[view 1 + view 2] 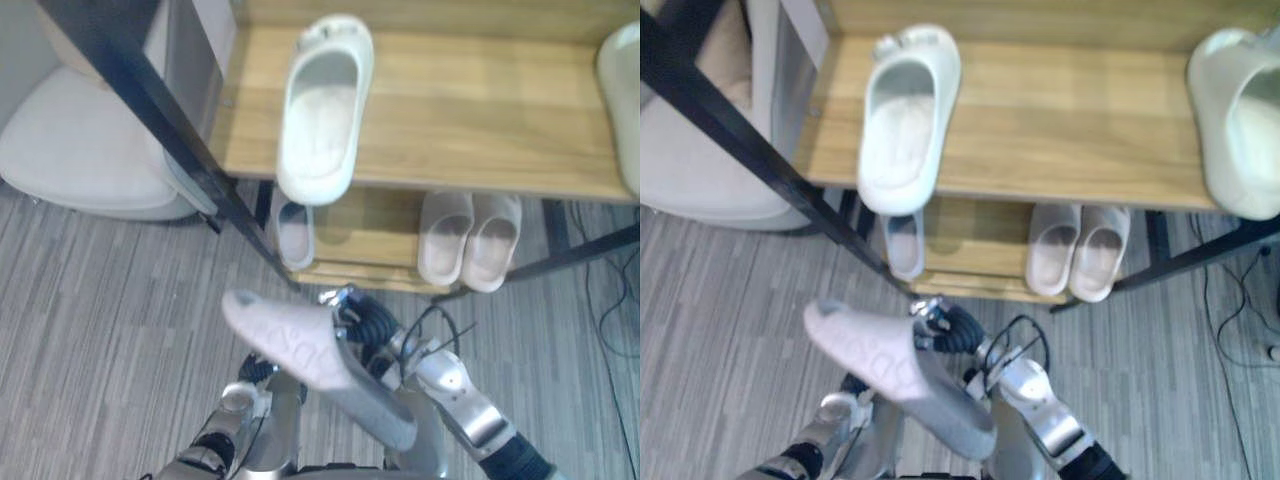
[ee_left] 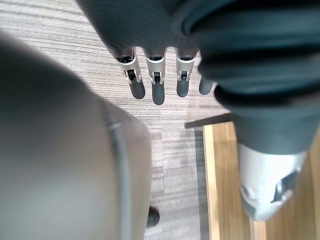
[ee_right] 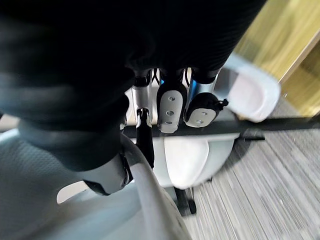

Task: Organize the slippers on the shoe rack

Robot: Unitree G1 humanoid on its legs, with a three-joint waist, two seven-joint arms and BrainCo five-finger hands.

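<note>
My right hand [image 1: 366, 322] is shut on a grey slipper [image 1: 300, 348], holding it upper side up above the floor in front of the shoe rack [image 1: 470, 110]. In the right wrist view its fingers [image 3: 170, 106] curl over the slipper's rim [image 3: 142, 200]. My left hand [image 1: 240, 398] is low beside the slipper, and its fingers [image 2: 157, 89] are straight and hold nothing. A white slipper [image 1: 325, 110] lies on the top shelf with its heel past the front edge. Another white slipper [image 1: 1240, 120] lies at the shelf's right end.
On the lower shelf a beige pair [image 1: 470, 235] stands at the right and a single slipper [image 1: 293, 232] at the left. A black slanted frame bar [image 1: 150, 100] crosses in front of the rack's left side. A pale round seat [image 1: 90, 150] stands at the left.
</note>
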